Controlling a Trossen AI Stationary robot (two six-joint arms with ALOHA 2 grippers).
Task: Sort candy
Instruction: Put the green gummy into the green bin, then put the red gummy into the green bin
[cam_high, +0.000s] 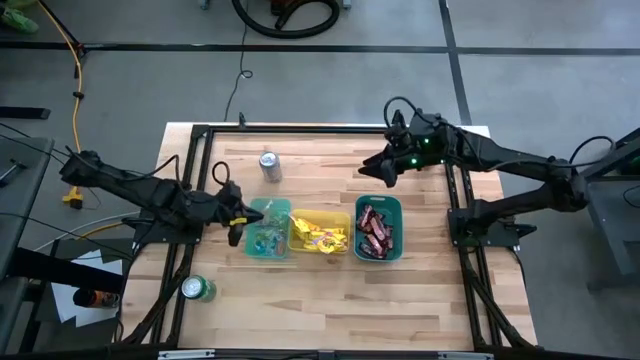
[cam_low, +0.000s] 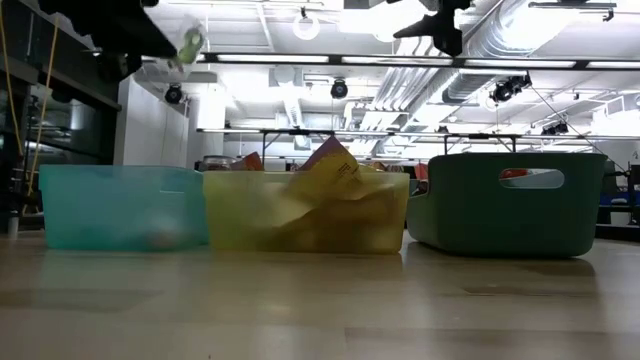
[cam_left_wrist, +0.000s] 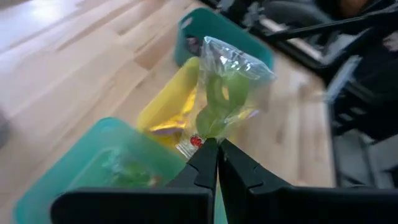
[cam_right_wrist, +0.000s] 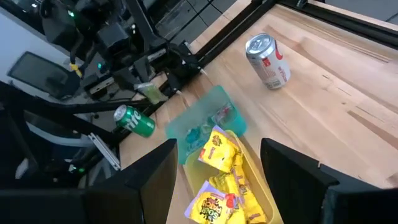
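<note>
The left gripper (cam_left_wrist: 217, 149) hangs above the pale wooden bench (cam_high: 330, 300), its two dark fingers (cam_left_wrist: 202, 163) pinched together on the bottom edge of a small clear crinkly packet with green sweets inside (cam_left_wrist: 227, 93). The packet stands up from the fingertips, clear of the bins, and in the low view it shows as a pale green scrap (cam_low: 188, 44) held high over the row.

Just beyond those fingers lies the translucent teal plastic bin (cam_left_wrist: 81, 180), with a few small mixed-colour wrapped pieces (cam_high: 268, 238) on its floor. Past it, touching it, is the yellow plastic bin (cam_high: 296, 217) heaped with yellow square packets (cam_high: 322, 238), and farther along the same row stands the dark green plastic bin (cam_high: 397, 205) holding brown-and-red oblong bars (cam_high: 372, 232).

The right gripper (cam_high: 381, 176) hovers well off from the row, beyond the dark green bin's far side, with its fingers (cam_right_wrist: 146, 186) partly open and nothing between them. Looking out past them, the yellow bin sits nearest, the teal one behind it.

A silver-and-red soda can (cam_high: 269, 165) stands on the bench on the far side of the teal bin, well apart from either gripper. A green soda can (cam_high: 197, 289) stands near the bench's front left edge, to the near side of the left fingers.
</note>
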